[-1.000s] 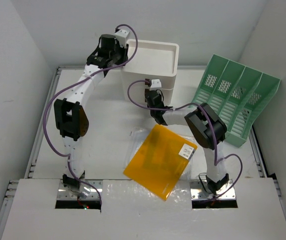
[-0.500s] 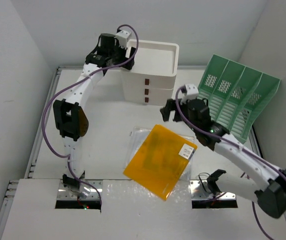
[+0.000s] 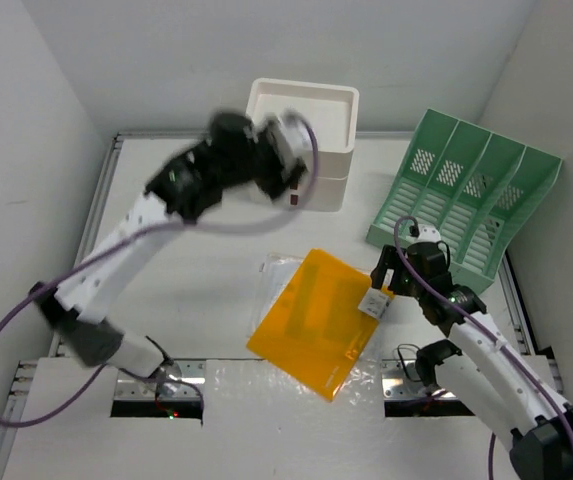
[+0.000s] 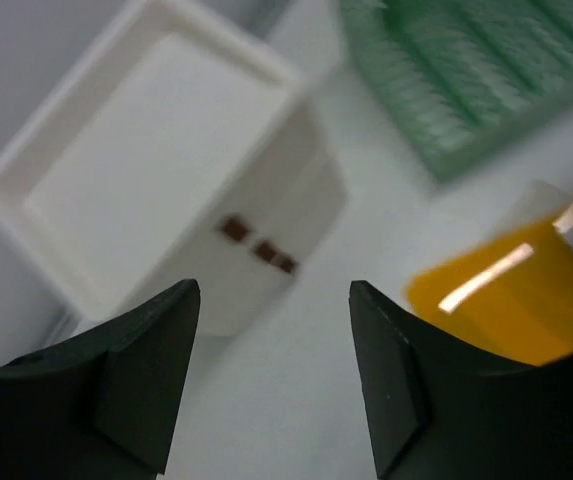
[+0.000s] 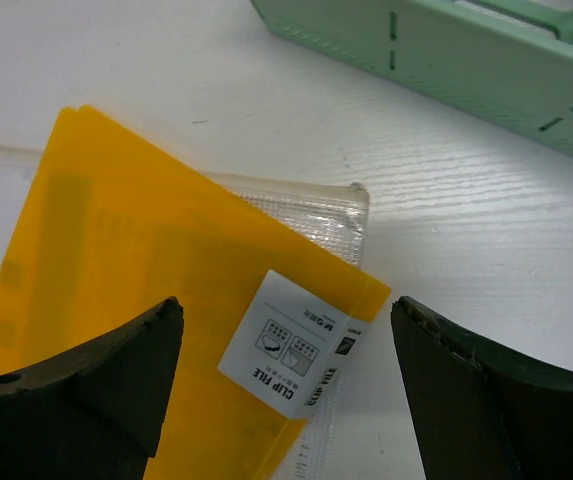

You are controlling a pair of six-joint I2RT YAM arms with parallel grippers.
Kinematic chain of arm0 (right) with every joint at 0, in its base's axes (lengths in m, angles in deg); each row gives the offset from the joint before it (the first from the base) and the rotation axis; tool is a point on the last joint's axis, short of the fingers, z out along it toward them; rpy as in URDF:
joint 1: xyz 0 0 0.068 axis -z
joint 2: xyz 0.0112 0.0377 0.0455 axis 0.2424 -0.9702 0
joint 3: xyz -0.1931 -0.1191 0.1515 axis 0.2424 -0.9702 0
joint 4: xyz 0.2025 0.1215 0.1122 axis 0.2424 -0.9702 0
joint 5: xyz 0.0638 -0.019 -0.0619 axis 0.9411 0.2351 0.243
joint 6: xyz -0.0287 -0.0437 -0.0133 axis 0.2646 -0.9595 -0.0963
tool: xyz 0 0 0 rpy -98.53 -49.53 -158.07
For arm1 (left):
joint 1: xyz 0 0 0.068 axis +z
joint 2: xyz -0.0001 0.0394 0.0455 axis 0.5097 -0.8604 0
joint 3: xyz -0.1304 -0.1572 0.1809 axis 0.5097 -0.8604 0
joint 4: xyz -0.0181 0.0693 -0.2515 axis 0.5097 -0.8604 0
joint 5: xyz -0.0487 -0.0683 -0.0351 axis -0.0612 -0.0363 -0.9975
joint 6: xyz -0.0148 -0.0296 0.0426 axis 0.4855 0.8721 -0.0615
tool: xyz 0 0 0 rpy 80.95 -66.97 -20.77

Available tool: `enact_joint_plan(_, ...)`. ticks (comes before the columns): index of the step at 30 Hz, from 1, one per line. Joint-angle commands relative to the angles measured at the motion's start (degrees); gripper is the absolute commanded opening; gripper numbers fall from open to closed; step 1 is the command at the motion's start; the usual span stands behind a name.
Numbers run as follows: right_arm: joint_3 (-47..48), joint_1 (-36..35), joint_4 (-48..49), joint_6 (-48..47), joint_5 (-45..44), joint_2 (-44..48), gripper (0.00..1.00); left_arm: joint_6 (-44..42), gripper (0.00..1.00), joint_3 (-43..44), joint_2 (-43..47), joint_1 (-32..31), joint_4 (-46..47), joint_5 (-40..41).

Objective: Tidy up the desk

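white desk [image 3: 216, 275], far on it a white drawer box [image 3: 331, 118] with three small dark red-brown marks on its front; at the right a pale green file rack [image 3: 466, 200] with rows of slots; near the middle a translucent orange-yellow folder [image 3: 311, 320], its white label [image 5: 291, 362] printed in black, over a clear pouch [image 5: 306, 205]

"CLIP FILE" on white label [image 5: 291, 358] of orange folder [image 5: 136, 260]

A robot lab cell staged as an office: bare white walls [image 3: 56, 90] enclose the desk [image 3: 206, 260], a green file rack [image 3: 466, 200] stands just beyond the right gripper [image 3: 386, 282], and a white drawer box [image 3: 328, 180] beyond the left gripper [image 4: 274, 300].
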Motion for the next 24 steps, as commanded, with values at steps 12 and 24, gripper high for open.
enact_joint_plan(12, -0.85, 10.34, 2.52, -2.55, 5.49, -1.93, 0.78, -7.53, 0.66, -54.38, 17.44, -60.63, 10.45, 32.09)
enact_joint_plan(24, -3.14, 10.51, 3.31, 0.26, 3.73, 1.33, 0.71, -9.63, 0.7, -61.61, 7.69, -73.65, 34.62, 40.98)
